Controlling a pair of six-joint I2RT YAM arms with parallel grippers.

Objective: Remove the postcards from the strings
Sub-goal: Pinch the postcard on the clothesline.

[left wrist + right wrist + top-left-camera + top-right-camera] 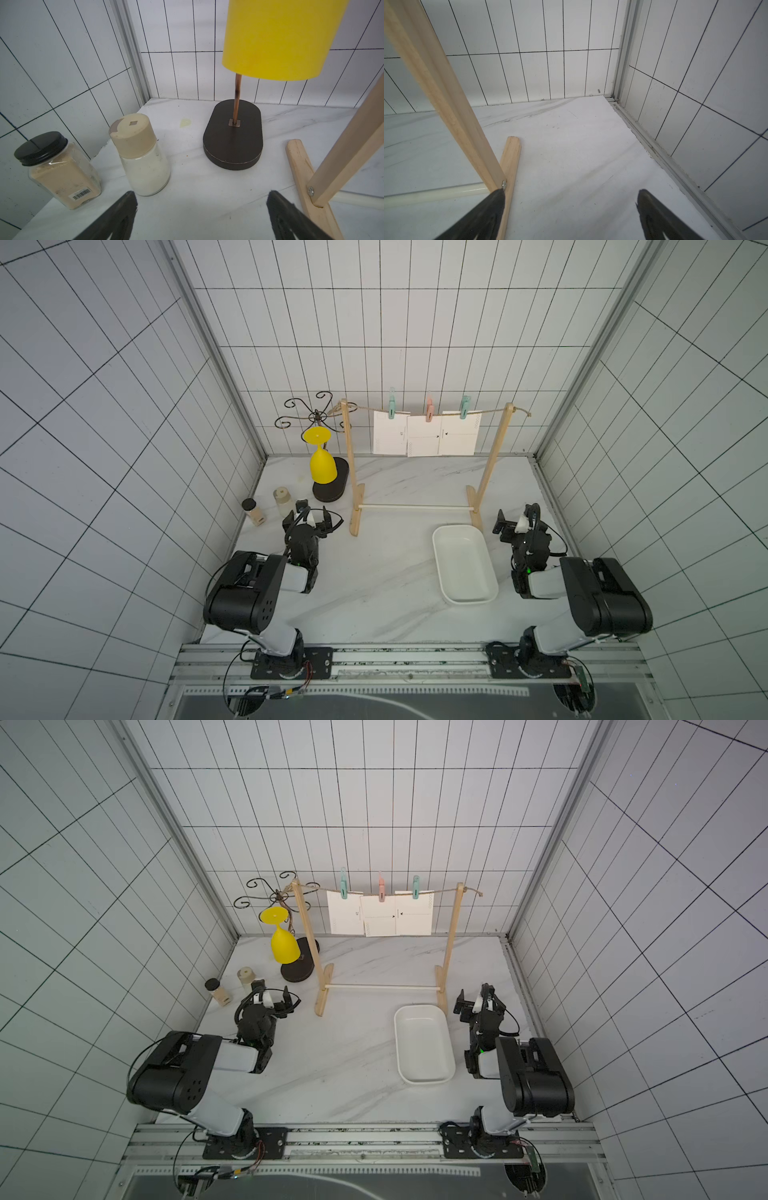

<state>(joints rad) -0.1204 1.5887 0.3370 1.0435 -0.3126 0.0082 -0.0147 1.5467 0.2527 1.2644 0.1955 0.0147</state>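
Rack point(351, 464) of pale wood stands far and central on the table point(374, 572), with the white tray point(436, 556) near its right foot. The three postcards point(426, 435) hang high between its posts point(493, 460), overlapping at their edges, none removed yet. Our left gripper point(314, 512) and right gripper point(517, 516) sit low beside the rack's feet, fingers spread wide and empty. We judge the first reach is due: we should lift one arm to a card's lower edge, pinch it flat, then draw it straight down so the peg point(465, 407) releases without tugging the string point(365, 408) and tipping the light rack.
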